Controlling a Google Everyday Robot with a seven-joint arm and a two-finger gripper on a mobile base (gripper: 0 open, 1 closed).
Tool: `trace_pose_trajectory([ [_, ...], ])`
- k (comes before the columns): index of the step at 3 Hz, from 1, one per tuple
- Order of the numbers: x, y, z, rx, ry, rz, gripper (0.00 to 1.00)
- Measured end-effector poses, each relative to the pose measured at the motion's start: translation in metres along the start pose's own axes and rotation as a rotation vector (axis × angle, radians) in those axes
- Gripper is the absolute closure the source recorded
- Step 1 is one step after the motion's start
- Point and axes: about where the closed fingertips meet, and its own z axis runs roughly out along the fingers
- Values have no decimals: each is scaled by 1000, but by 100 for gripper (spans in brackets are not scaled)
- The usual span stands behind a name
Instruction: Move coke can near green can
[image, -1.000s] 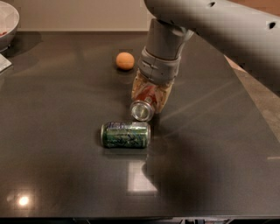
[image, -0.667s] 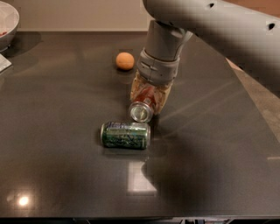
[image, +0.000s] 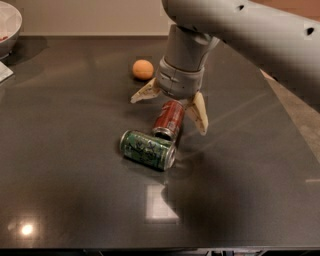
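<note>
Camera view had the gripper hanging low over the middle of the dark table, its two pale fingers splayed wide and grasping nothing. The coke can lay on its side between those fingers, silver end pointing toward the near edge. Just in front of it sat the green can, also on its side, its right end right up against the coke can's near end; whether the two actually touched, I could not tell.

So the placement looked good, but the danger was all in the exit. The right finger sat close beside the red can, and any sideways drift on the way up could have clipped it. Both cans were on their sides on a smooth top, so a light knock would likely have sent one rolling. A nudge toward the near side could have shoved the green can along too.

The orange sat farther back to the left, and a white bowl in the far-left corner, both well apart from the action.
</note>
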Motion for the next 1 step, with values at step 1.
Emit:
trace_pose_trajectory([
  [1, 0, 0, 0, 0, 0, 0, 0],
])
